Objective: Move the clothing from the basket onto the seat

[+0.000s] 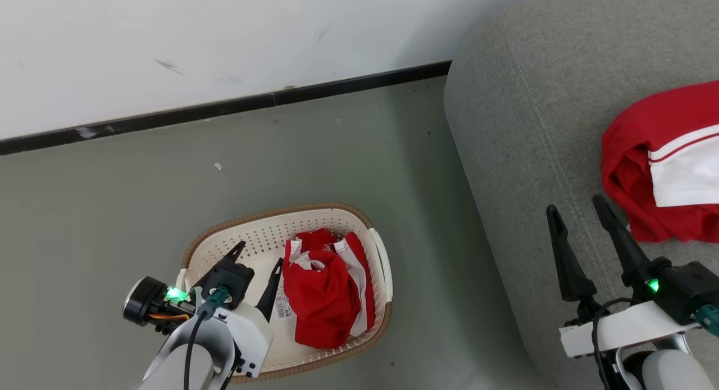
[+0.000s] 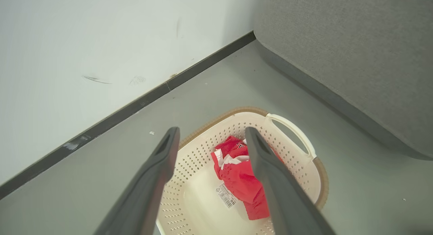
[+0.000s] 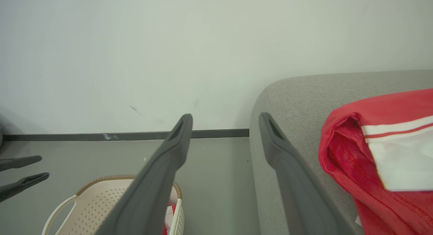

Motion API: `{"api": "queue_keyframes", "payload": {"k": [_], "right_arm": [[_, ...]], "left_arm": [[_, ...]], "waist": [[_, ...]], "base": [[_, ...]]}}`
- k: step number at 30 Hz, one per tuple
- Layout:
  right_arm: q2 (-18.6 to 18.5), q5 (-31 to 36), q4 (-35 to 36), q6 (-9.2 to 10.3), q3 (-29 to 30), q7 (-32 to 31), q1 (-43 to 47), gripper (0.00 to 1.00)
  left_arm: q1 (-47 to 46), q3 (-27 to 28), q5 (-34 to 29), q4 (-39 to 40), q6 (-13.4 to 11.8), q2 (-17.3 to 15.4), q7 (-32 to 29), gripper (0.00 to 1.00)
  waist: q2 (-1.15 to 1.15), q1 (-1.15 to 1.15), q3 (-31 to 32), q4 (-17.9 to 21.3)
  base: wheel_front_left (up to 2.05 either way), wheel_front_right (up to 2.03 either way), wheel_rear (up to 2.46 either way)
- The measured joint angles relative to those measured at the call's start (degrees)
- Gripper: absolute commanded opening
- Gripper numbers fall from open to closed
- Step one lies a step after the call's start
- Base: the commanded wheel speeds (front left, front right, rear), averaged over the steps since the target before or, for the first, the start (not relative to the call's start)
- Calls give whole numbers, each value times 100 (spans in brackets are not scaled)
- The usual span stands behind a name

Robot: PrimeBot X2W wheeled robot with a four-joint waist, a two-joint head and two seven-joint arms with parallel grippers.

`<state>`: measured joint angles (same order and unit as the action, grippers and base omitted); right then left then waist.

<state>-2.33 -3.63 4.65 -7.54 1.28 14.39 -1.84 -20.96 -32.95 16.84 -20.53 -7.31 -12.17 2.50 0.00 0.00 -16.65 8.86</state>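
Note:
The cream basket [image 1: 264, 232] with a brown rim stands on the floor, with crumpled red-and-white clothing [image 1: 323, 300] in its right half. My left gripper [image 1: 260, 254] hangs open over the basket's left half, just left of that garment. In the left wrist view the open fingers [image 2: 212, 130] frame the basket [image 2: 203, 153] and the clothing [image 2: 240, 177] below them. A second red garment with white panels [image 1: 651, 154] lies on the grey seat [image 1: 533, 126]. Over the seat's near part, left of that garment, my right gripper [image 1: 575, 204] stands open and empty. It is also open in its own view [image 3: 226, 115], beside the garment [image 3: 355, 153].
A white wall with a dark skirting board [image 1: 224, 106] runs behind the grey floor [image 1: 140, 199]. The seat's rounded corner [image 2: 355, 52] rises just right of the basket. A label [image 2: 225, 196] lies on the basket floor. The left fingers [image 3: 20, 174] show at the right wrist view's left edge.

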Motion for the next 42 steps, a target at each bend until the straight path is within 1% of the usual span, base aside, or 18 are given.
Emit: {"api": "queue_keyframes", "payload": {"k": [8,16,25,42], "right_arm": [[1,-62,187,0,-7,0,-328,100],[1,-140,307,0,-46,5,-626,100],[1,-279,412,0,-181,7,-1036,100],[0,-516,465,0,-382,7,-1676,100]], "left_arm": [[-314,-79,-125,-653,129,15,-149,100],[-644,-199,-292,-1132,247,35,-151,100],[-1052,-221,-344,-1657,350,25,-148,100],[-1610,-132,-414,-2348,370,-79,-90,100]], "waist": [[0,0,-473,190],[0,0,-945,389],[0,0,-1520,624],[0,0,-2406,949]], "base": [[0,0,0],[0,0,0],[0,0,0],[0,0,0]]}}
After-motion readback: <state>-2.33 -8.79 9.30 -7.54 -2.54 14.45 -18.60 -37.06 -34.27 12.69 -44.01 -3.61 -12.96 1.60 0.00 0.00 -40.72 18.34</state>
